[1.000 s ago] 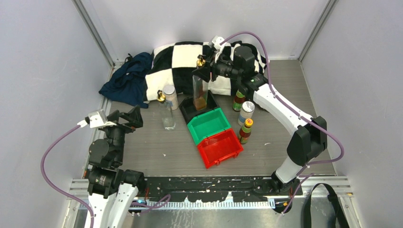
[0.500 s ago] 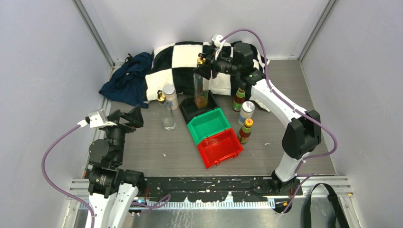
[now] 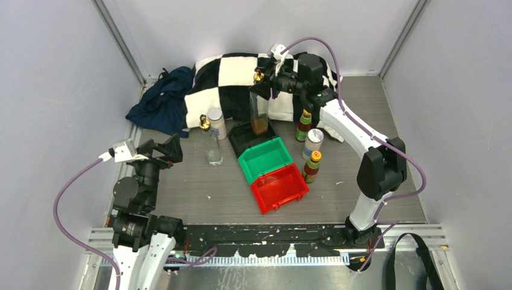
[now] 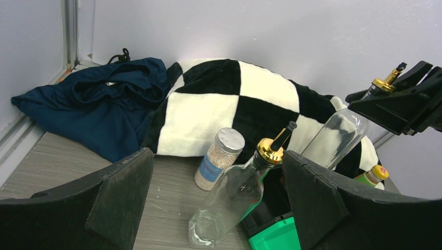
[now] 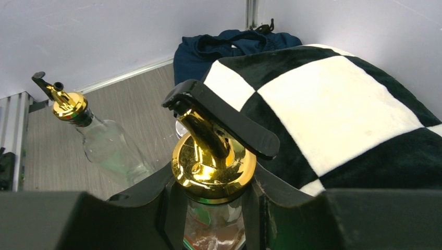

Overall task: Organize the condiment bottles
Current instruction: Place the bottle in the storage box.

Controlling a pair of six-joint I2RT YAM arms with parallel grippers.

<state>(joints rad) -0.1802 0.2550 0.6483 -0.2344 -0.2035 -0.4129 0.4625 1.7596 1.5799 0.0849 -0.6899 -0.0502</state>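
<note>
Gripped bottle body hidden behind fingers, cut off by bottom edge; sauce bottle label unreadable.

Nothing legible is showing anywhere in here. The shaker jar is wearing a blue label, but its print is blurring out in the left wrist view. The far sauce bottle and the near sauce bottle are carrying coloured bands too small to read.

Two tall glass bottles, two small sauce bottles, two shaker jars, three bins, two cloths
</note>
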